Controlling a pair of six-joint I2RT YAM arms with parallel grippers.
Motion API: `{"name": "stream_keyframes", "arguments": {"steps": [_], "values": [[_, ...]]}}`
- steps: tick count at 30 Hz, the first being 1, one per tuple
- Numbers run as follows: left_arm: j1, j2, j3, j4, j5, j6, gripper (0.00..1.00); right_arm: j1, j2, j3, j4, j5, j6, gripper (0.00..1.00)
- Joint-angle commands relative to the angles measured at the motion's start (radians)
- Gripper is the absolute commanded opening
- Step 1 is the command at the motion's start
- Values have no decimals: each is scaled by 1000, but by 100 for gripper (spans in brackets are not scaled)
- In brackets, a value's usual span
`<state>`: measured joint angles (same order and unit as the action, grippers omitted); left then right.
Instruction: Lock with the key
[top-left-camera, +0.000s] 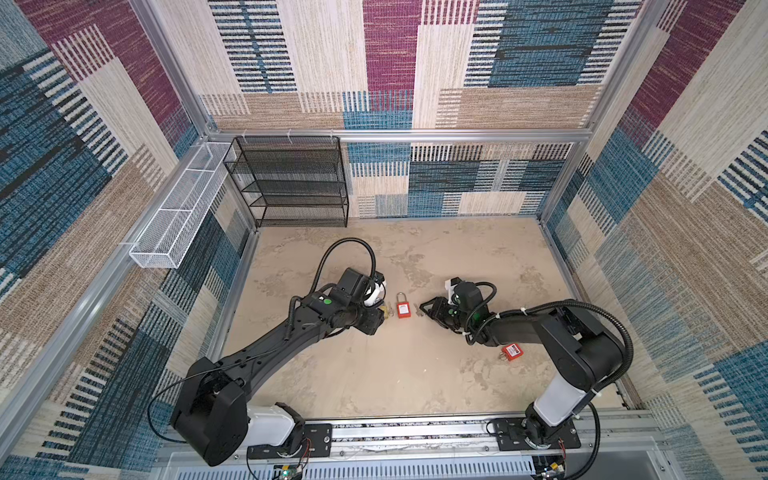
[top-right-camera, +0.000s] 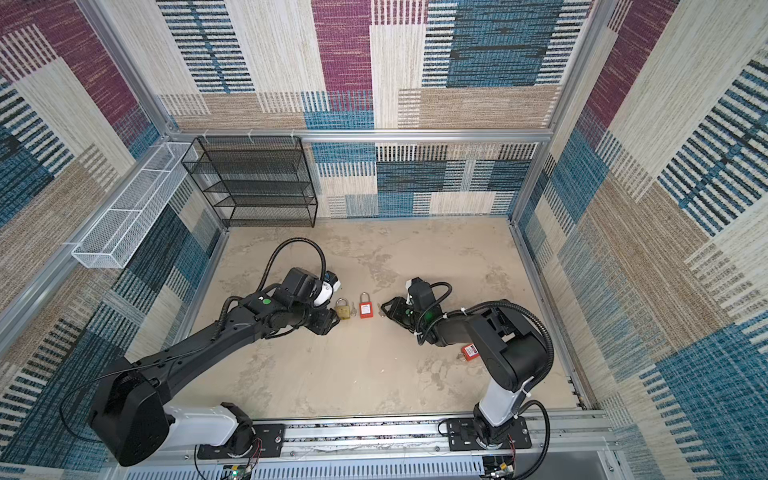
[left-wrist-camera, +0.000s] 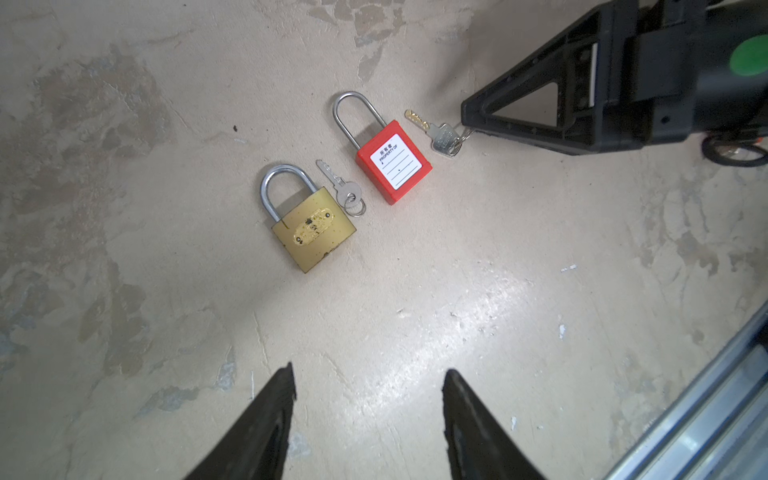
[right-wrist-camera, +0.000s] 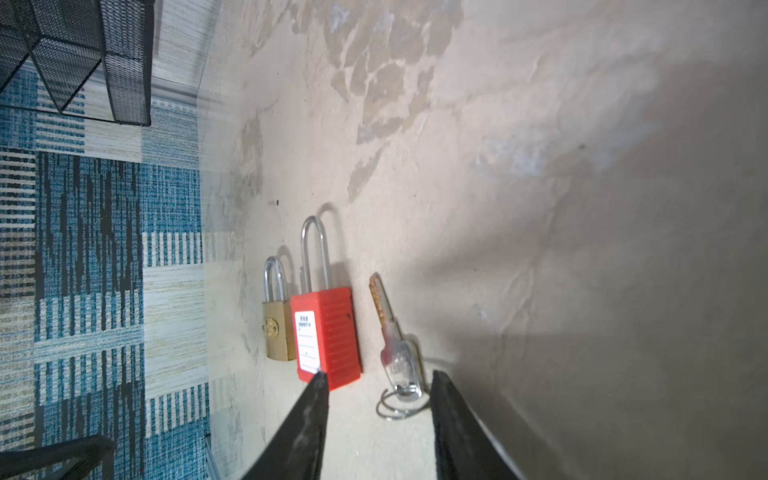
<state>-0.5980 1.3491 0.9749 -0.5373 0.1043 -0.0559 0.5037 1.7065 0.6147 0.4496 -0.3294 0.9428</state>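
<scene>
1. Right claw (right-wrist-camera: 378, 376): jaws apart, not clamped on anything. The key (right-wrist-camera: 386, 316) lies flat on the floor right in front of it, with its ring sitting between the fingertips.
2. Red padlock (right-wrist-camera: 328, 336) is just beside that key, off one fingertip, shackle pointing away from the claw.
3. Left claw (left-wrist-camera: 370, 378): also apart and empty. The brass padlock (left-wrist-camera: 313, 232) and a silver key (left-wrist-camera: 340, 187) lie ahead of it, not touching it.

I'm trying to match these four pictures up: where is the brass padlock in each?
Top view: brass padlock mid-floor, mostly hidden by the left arm.
Top view: padlock mid-floor, clear of that arm.
Left wrist: padlock beside a silver key.
Right wrist: padlock partly behind the red padlock.
Shared landmark: that red padlock, between the arms.
</scene>
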Motion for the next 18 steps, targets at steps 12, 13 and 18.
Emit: {"name": "stream_keyframes", "arguments": {"steps": [12, 13, 18], "values": [[0, 2, 17, -6, 3, -10, 59, 4, 30, 7, 65, -72, 19, 39], [0, 2, 19, -7, 3, -10, 59, 4, 33, 9, 65, -75, 19, 38], [0, 1, 19, -7, 5, -10, 59, 4, -2, 10, 30, -29, 12, 39]]}}
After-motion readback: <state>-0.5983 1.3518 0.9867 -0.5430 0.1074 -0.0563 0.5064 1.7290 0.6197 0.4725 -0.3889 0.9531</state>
